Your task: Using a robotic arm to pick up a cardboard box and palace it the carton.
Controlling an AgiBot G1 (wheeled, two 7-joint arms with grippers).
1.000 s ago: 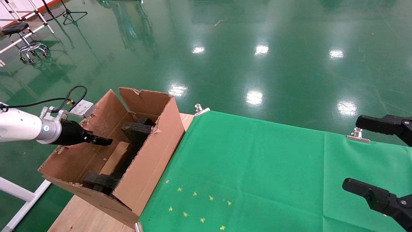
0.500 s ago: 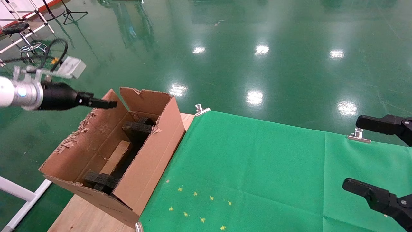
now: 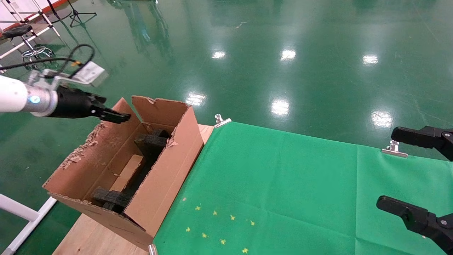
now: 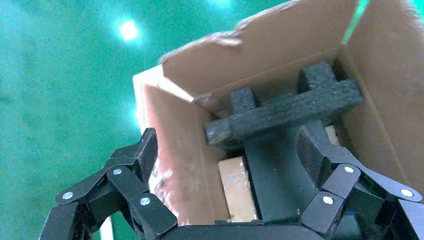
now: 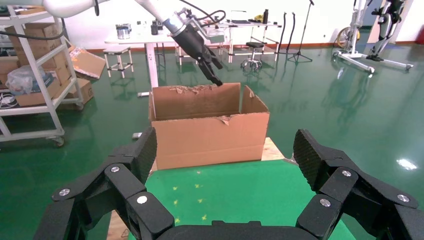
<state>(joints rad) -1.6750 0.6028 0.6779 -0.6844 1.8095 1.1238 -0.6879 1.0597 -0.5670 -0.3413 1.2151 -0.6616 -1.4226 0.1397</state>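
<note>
The carton [image 3: 166,177] stands on the table's left end, with ragged flaps and black foam pieces [image 3: 150,143] inside. The small cardboard box [image 3: 129,171] lies on the carton's floor between the foam pieces. My left gripper [image 3: 120,116] hovers over the carton's far left flap, open and empty. In the left wrist view the gripper [image 4: 227,155] looks down at the carton wall [image 4: 180,170], the box [image 4: 235,190] and the foam [image 4: 290,107]. My right gripper [image 3: 387,168] is parked open at the right edge. The right wrist view shows that gripper [image 5: 225,150], the carton [image 5: 210,137] and the left gripper [image 5: 214,77].
A green cloth [image 3: 283,184] covers the table right of the carton, held by metal clips [image 3: 221,120] and marked with small yellow stars [image 3: 219,223]. Bare wood [image 3: 92,237] shows under the carton. A stool [image 3: 24,39] and stands sit on the green floor beyond.
My left gripper rose out of the carton to above its far left flap, then shifted slightly right and down. The box stays in the carton. The right arm has not moved.
</note>
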